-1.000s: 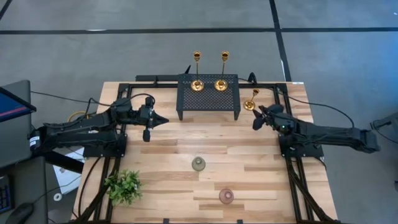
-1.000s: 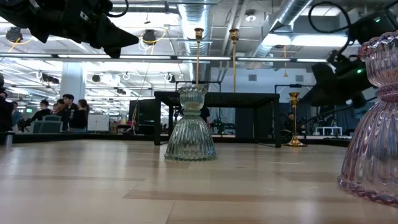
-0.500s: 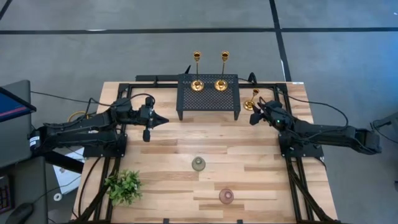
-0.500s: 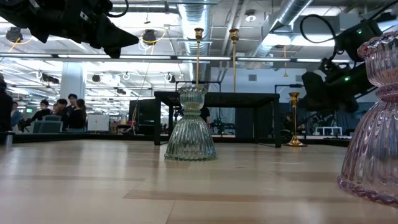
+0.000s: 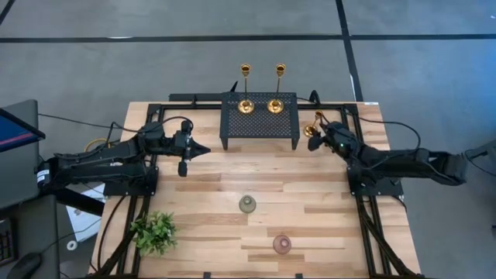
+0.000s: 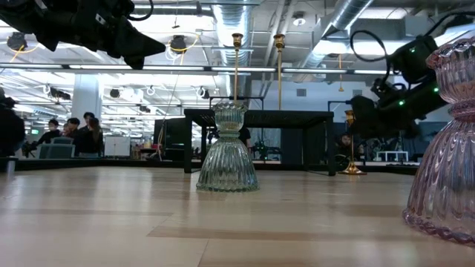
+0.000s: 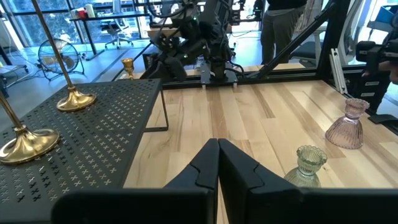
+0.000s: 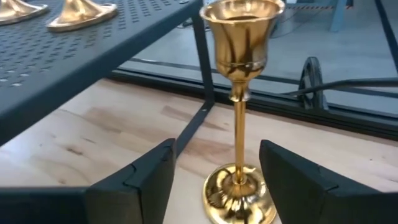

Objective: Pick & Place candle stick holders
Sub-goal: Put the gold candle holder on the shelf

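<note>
The right gripper [image 8: 214, 180] has moved up to the gold candlestick [image 8: 240, 112]; jaws open around it, ready to grab.

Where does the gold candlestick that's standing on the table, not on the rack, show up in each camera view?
High view: the gold candlestick stands just right of the black rack, at the right hand.
Low view: right of the rack, in front of the dark arm.
Left wrist view: far off, beyond the rack's far corner.
Right wrist view: centre, between the open fingers.
Shared landmark: the rack.
</note>
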Action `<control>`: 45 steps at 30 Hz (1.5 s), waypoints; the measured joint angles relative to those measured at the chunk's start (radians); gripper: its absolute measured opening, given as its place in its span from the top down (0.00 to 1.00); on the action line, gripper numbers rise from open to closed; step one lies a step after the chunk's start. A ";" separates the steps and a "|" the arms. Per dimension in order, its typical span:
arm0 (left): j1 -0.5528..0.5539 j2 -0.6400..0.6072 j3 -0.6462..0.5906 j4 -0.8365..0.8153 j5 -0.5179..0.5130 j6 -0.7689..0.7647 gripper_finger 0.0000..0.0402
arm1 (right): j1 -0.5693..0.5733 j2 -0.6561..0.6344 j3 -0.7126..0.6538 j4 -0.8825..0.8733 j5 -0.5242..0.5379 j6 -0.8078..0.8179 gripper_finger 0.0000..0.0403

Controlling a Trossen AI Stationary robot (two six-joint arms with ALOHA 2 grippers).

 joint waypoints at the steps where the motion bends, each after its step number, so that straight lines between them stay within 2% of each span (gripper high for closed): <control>1: 0.000 0.000 0.000 0.000 0.000 0.000 0.98 | -0.007 0.016 0.000 0.019 0.000 0.000 0.44; 8: 0.000 0.000 0.000 0.000 0.000 0.000 0.98 | -0.042 0.122 0.000 0.180 -0.007 -0.003 0.46; 13: 0.000 0.000 0.000 0.000 0.000 0.000 0.98 | -0.059 0.194 0.003 0.301 -0.049 -0.042 0.50; 18: 0.000 0.000 0.000 0.000 0.000 0.000 0.98 | -0.066 0.256 0.036 0.310 -0.050 -0.065 0.54; 22: 0.000 0.000 0.000 0.000 0.000 0.000 0.98 | -0.066 0.299 0.064 0.310 -0.049 -0.076 0.62; 26: 0.000 0.000 0.000 0.000 0.000 0.000 0.98 | -0.066 0.317 0.071 0.309 -0.047 -0.076 0.76; 32: 0.000 0.000 0.000 0.000 0.000 0.000 0.98 | -0.066 0.294 0.071 0.285 -0.023 -0.091 0.97; 38: 0.000 0.000 0.000 0.000 0.000 0.000 0.98 | -0.064 0.208 0.070 0.252 -0.022 -0.127 0.98; 45: 0.000 0.000 0.000 0.000 0.000 0.000 0.98 | -0.064 0.013 0.073 0.076 0.038 -0.186 0.99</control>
